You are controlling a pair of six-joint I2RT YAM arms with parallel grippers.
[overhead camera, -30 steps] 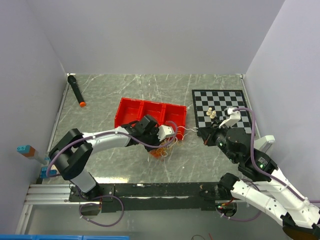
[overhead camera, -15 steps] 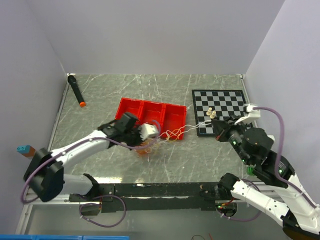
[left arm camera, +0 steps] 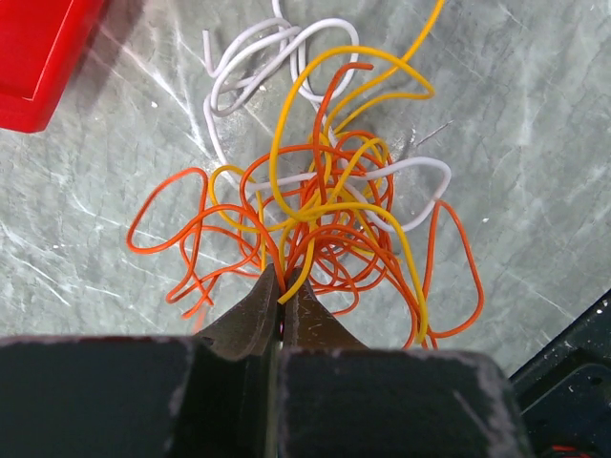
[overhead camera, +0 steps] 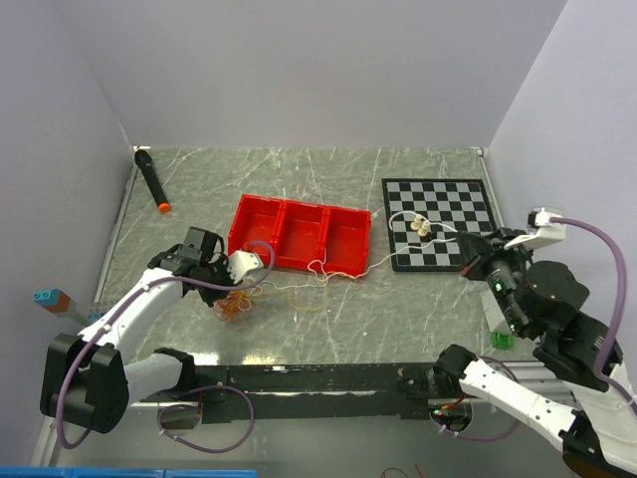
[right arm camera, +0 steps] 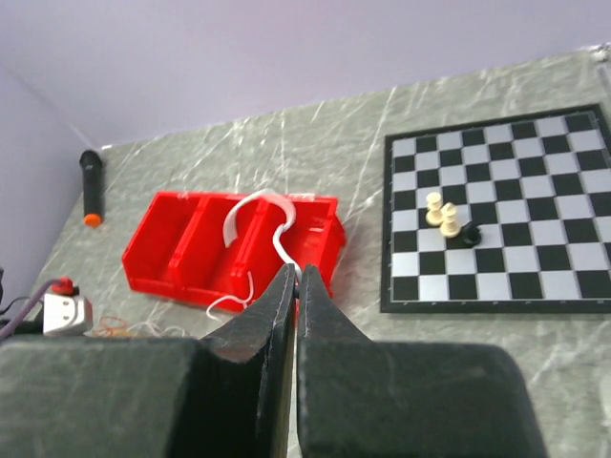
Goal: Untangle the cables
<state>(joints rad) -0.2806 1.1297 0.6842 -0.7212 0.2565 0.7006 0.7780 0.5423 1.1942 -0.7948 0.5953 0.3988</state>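
The cables are a tangle of thin orange, yellow and white strands on the grey marble table. In the top view the orange clump lies at the left, with thin strands trailing right in front of the red tray. My left gripper is shut on orange and yellow strands; in the top view it hovers left of the tray. My right gripper is shut on a white cable. In the top view it is at the chessboard's front edge, and the white cable loops over the board.
A red three-compartment tray stands mid-table. A chessboard with three small pieces lies at the right. A black microphone with an orange tip lies at the far left. A green block sits near the right arm.
My left gripper has moved left, dragging the orange clump away from the tray. My right gripper has moved right, pulling the white cable out over the chessboard. The strands now stretch between the two.
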